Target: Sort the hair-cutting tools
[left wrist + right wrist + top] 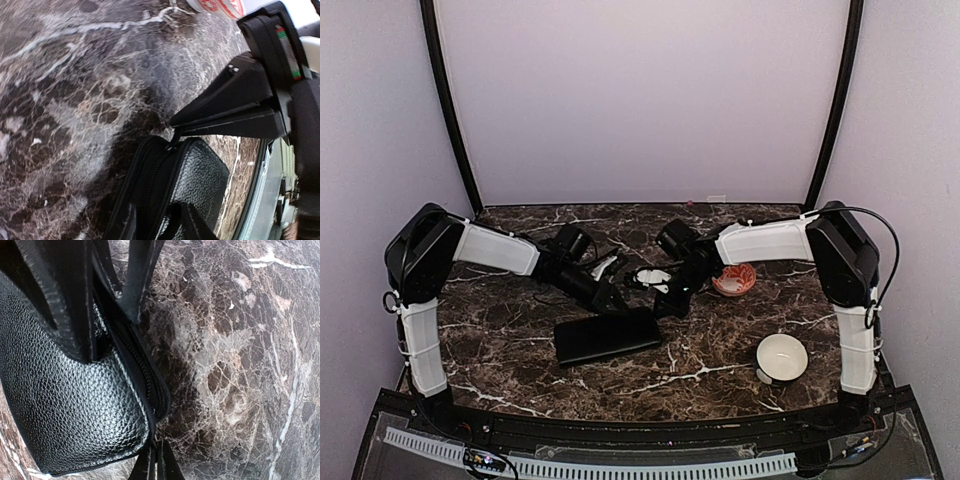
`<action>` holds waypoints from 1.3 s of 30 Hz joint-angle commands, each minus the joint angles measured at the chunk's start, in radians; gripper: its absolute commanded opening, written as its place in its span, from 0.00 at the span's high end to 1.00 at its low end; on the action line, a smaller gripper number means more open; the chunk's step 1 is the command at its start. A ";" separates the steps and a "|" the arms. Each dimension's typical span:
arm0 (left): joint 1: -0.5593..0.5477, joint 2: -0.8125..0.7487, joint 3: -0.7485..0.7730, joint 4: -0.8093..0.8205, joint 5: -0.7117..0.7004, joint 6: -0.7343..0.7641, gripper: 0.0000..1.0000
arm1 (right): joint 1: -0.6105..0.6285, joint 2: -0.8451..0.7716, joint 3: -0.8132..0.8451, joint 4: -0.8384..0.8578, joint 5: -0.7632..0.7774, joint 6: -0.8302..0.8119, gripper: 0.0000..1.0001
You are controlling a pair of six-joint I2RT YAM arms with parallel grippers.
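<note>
A flat black zipped case [605, 338] lies at the table's middle, with both grippers at its far right corner. My left gripper [618, 300] is shut on the case's zipped edge [150, 185], with one finger [75, 305] on the lid and the other [140, 275] beside it. My right gripper [157, 460] is shut on the zipper pull [175, 136] at the case's corner [155, 405]. It also shows in the top view [670, 303].
An orange patterned bowl [734, 279] stands right of the right gripper and shows at the top edge of the left wrist view [220, 6]. A white bowl [781, 357] stands at the front right. The dark marble table [500, 340] ends at a black front rail.
</note>
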 commanded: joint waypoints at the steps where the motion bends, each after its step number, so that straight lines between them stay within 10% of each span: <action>1: -0.002 0.001 0.019 -0.023 0.042 0.019 0.80 | 0.015 -0.002 0.006 0.029 -0.008 0.004 1.00; 8: -0.002 0.001 0.009 -0.021 0.043 0.015 1.00 | 0.016 -0.012 -0.009 0.035 0.005 0.005 1.00; 34: 0.006 -0.077 -0.107 0.075 -0.048 -0.021 1.00 | 0.016 -0.253 -0.312 0.007 0.088 -0.042 1.00; 39: -0.017 -0.228 -0.168 0.105 -0.288 -0.040 0.76 | 0.017 -0.248 -0.301 0.009 0.105 -0.034 1.00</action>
